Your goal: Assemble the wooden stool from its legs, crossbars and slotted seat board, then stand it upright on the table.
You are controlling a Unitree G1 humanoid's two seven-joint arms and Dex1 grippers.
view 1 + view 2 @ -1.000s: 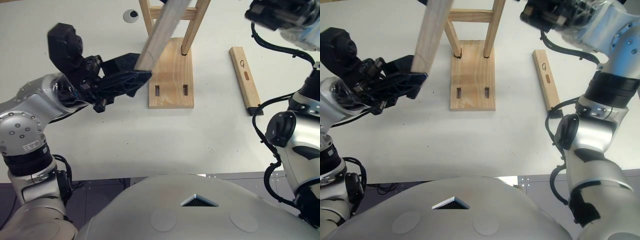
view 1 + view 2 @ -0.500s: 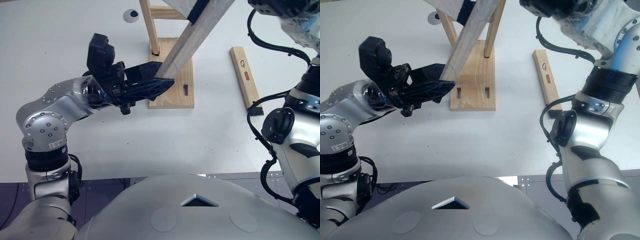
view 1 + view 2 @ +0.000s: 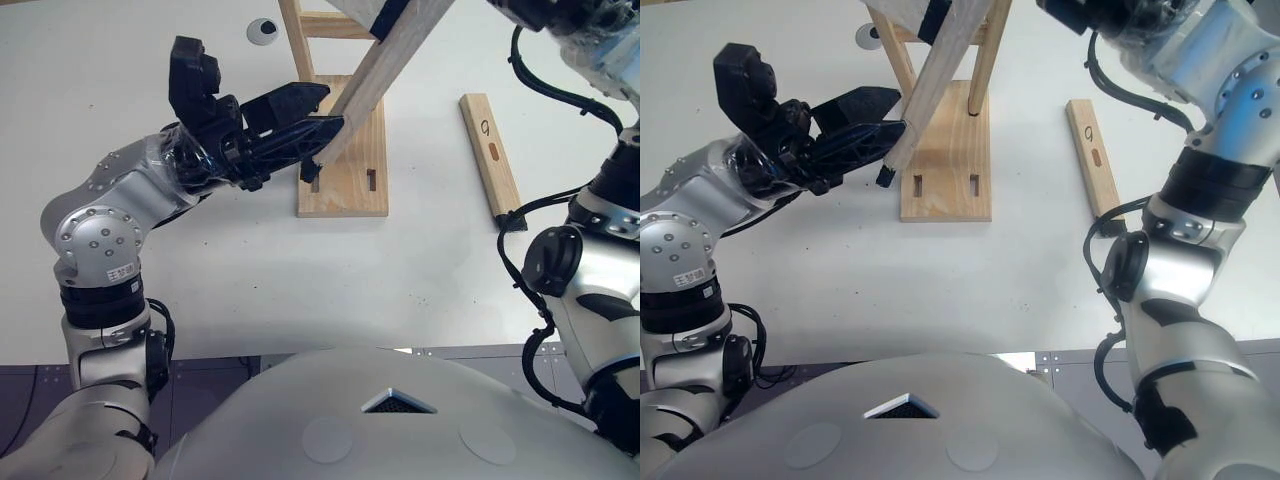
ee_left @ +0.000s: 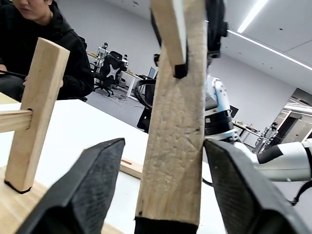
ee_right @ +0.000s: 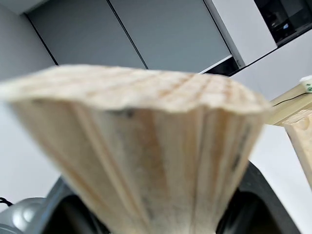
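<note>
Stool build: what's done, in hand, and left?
Done: two legs joined by a crossbar stand in the far slots of the seat board. In hand: the right gripper holds a third leg slanted toward the near-left slot, its lower end inside the open left gripper. Left: seat it, fit the loose slotted piece lying right of the board, stand the stool upright.

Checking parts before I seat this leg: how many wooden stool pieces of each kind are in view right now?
Seat board: 1
Legs: 4, made up of 2 standing legs in the board, 1 held leg tilted above it, and 1 loose leg lying on the table
Crossbars: 2, made up of 1 between the standing legs and 1 at the held leg
Total: 7
</note>
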